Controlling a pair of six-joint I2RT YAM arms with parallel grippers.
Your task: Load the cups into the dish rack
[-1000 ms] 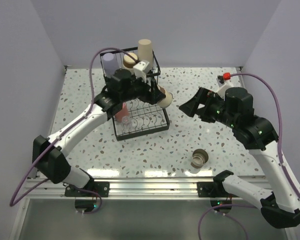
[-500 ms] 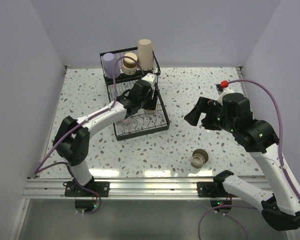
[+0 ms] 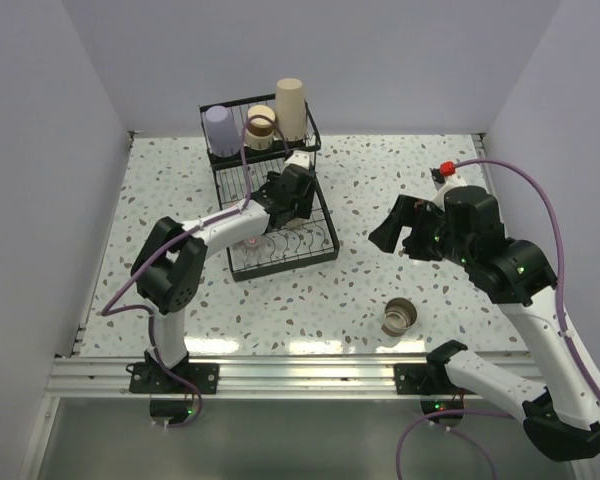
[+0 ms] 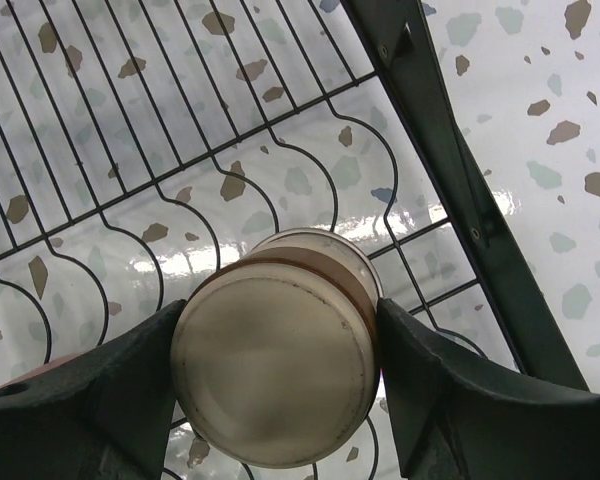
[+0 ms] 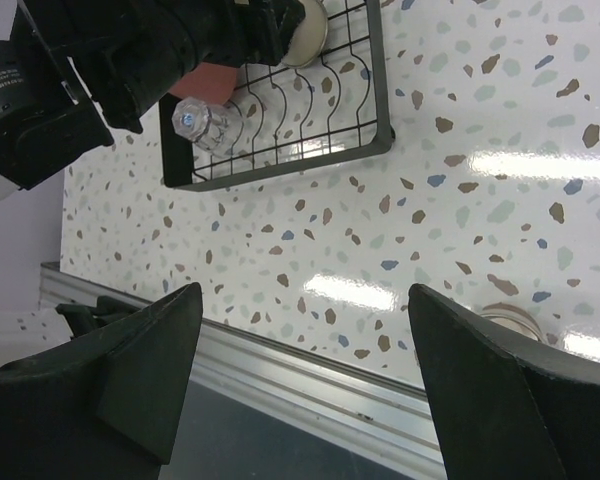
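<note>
Here, left hand [image 4: 280,340]: clenched on a short tan cup [image 4: 270,365], one finger on each side.
Below that hand: the dish rack's [image 3: 325,250] lower tray, its curved dividers right under the held cup; contact with the wires cannot be told.
Beside that hand: red-pink cup [image 5: 215,80] and clear glass [image 5: 208,125] in the same tray.
Beyond that hand: upper basket [image 3: 310,130] holding lavender cup [image 3: 219,128], second tan cup [image 3: 261,122] and tall beige cup [image 3: 290,108].
Right hand [image 5: 300,380]: released, fingers wide, over bare counter [image 3: 430,170], well apart from the rack.
Near right hand: third tan cup [image 3: 400,316], standing alone on the counter.
</note>
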